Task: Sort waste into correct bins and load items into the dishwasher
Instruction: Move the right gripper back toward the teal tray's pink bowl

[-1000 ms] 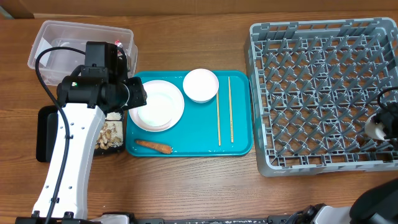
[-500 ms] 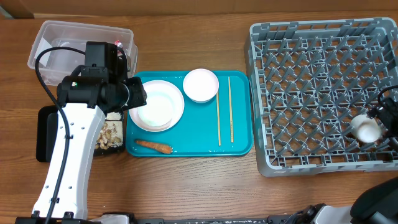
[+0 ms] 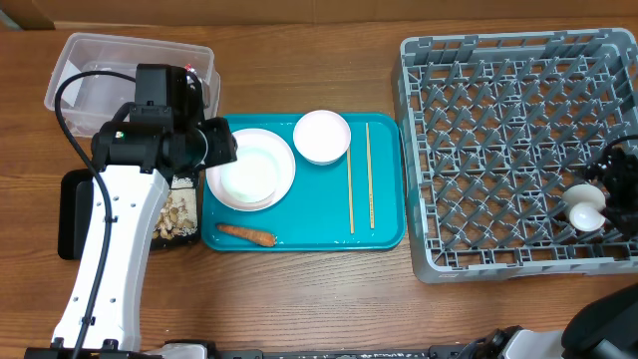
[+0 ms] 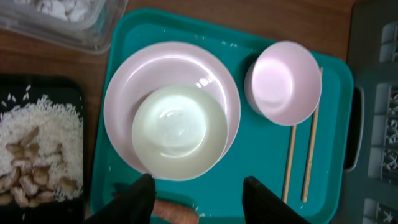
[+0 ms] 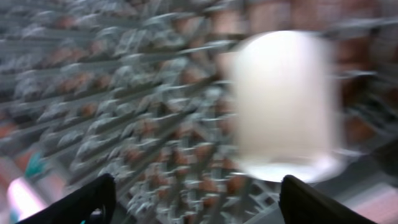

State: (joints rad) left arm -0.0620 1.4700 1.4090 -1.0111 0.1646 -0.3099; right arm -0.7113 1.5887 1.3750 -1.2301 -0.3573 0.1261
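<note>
L fingers (image 4: pixel 140 199) apart over tray (image 4: pixel 336 124). Carrot (image 4: pixel 177 213) lies well below them, long axis finger to finger; prob. needs wrist turn. R fingers (image 5: pixel 81 202) apart, cup (image 5: pixel 286 102) in rack (image 3: pixel 498 150), close by.

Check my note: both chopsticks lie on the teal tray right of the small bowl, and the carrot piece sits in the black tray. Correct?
No. The carrot piece lies on the teal tray, near its front edge, not in the black tray; the overhead view shows it. Both chopsticks do lie on that tray right of the small bowl.
</note>
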